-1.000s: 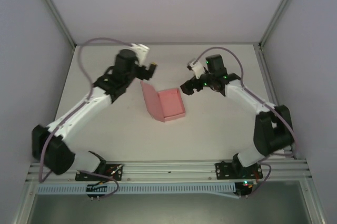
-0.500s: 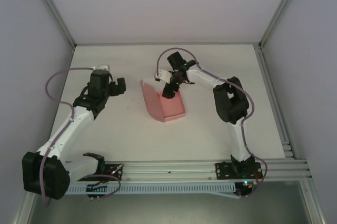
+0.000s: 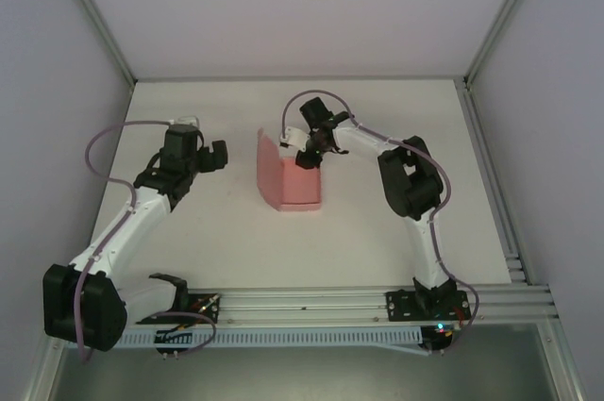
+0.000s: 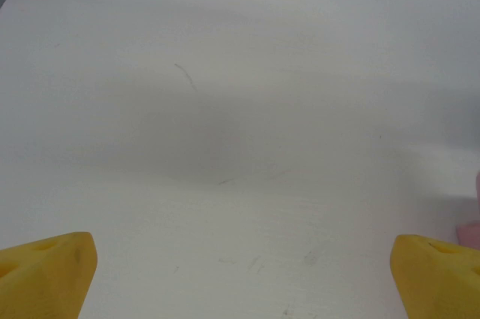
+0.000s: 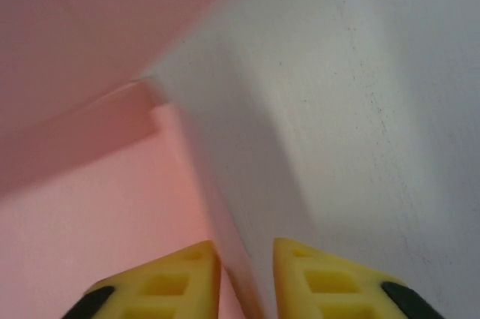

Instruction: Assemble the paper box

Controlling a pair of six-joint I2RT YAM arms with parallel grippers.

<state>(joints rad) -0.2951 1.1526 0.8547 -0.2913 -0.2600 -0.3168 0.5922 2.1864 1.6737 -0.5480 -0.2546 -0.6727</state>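
The upright wall of the pale pink paper box (image 3: pixel 294 189) is pinched between the nearly closed fingers of the right gripper (image 5: pixel 246 281). The left gripper (image 4: pixel 244 268) is spread wide, nothing held, over the white table (image 4: pixel 225 109), with the box beyond its right finger

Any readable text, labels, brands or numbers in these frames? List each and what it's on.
No readable text.
paper box: plain pink, no print.
left gripper and right gripper: unmarked.
table: faint scuffs only, no lettering.
arm bases: any lettering is too small to read.
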